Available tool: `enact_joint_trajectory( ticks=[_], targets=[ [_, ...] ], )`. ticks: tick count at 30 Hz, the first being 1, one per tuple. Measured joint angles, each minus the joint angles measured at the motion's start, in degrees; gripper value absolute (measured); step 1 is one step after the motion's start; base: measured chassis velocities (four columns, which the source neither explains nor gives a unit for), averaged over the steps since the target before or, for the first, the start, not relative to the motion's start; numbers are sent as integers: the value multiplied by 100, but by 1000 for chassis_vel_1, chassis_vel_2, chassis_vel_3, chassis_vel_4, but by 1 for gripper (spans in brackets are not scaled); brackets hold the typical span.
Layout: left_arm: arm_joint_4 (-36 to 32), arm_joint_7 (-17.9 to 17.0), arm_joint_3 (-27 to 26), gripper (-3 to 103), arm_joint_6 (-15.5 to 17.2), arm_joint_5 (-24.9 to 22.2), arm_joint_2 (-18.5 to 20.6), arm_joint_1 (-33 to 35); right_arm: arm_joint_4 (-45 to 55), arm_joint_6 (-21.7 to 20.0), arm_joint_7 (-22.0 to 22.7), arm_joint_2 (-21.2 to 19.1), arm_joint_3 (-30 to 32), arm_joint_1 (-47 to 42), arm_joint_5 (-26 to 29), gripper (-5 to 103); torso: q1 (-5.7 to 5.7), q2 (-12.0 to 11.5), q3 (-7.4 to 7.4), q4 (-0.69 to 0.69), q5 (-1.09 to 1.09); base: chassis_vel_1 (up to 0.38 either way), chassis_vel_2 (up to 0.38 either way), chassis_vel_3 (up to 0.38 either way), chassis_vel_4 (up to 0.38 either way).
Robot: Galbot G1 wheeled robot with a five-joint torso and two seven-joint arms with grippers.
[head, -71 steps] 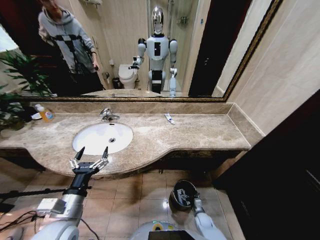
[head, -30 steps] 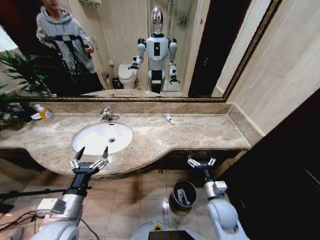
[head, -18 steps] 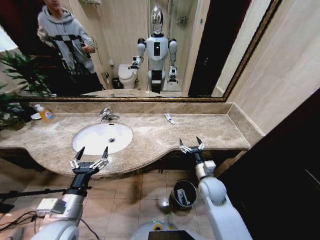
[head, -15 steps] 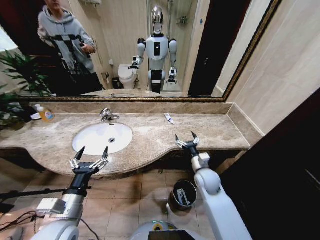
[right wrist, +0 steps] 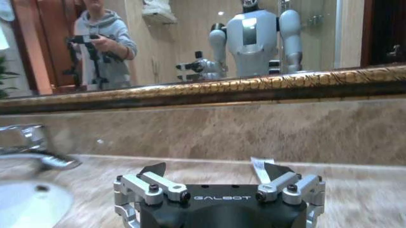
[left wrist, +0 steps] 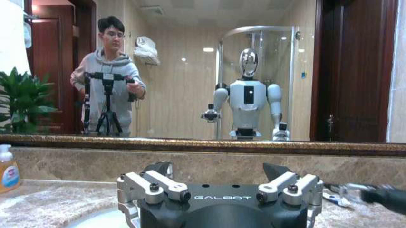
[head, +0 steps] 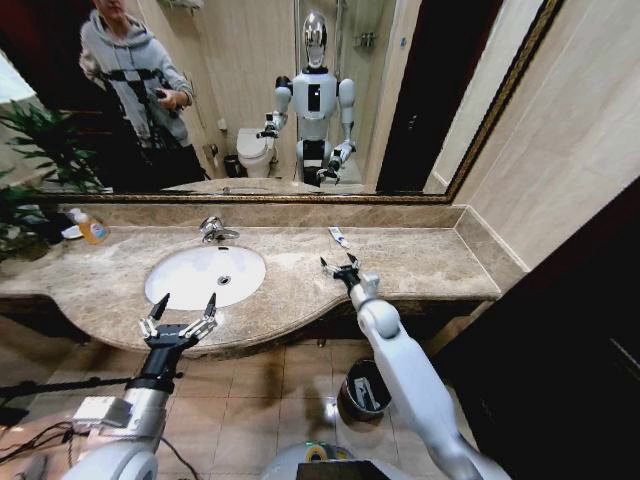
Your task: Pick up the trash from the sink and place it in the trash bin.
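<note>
- Both wrist views show "GALBOT" lettered on the gripper bodies.
- One sink [head: 206,275], one bin [head: 367,388] on the floor below the counter [head: 440,262].
- Left gripper [head: 180,311] spread apart at the counter's front edge.
- Right gripper [head: 340,266] spread apart over the counter, near one small packet [head: 339,237].

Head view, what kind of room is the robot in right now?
Most likely a bathroom: an oval white sink with a chrome faucet in a marble counter, a wide mirror behind it reflecting a toilet.

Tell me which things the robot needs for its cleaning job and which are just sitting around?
For the job: the sink, the trash bin, the right hand over the counter, the left hand by the sink.

Just sitting around: the soap bottle, the faucet, the plant.
</note>
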Motion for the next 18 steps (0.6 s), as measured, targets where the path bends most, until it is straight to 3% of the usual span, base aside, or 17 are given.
enact_joint_trajectory(
  ticks=[6,12,18],
  targets=[
    [0,0,0,100,0,0,0,0,-1267,200,-55,127,201,823,-278,100,0,0,0,-1,1,0,0,0,0],
    [0,0,0,100,0,0,0,0,-1877,418,-235,125,335,980,-900,100,-1,0,0,-1,1,0,0,0,0],
    [0,0,0,100,0,0,0,0,-2127,516,-225,46,533,947,-1105,100,-1,0,-1,-1,2,0,0,0,0]
  ],
)
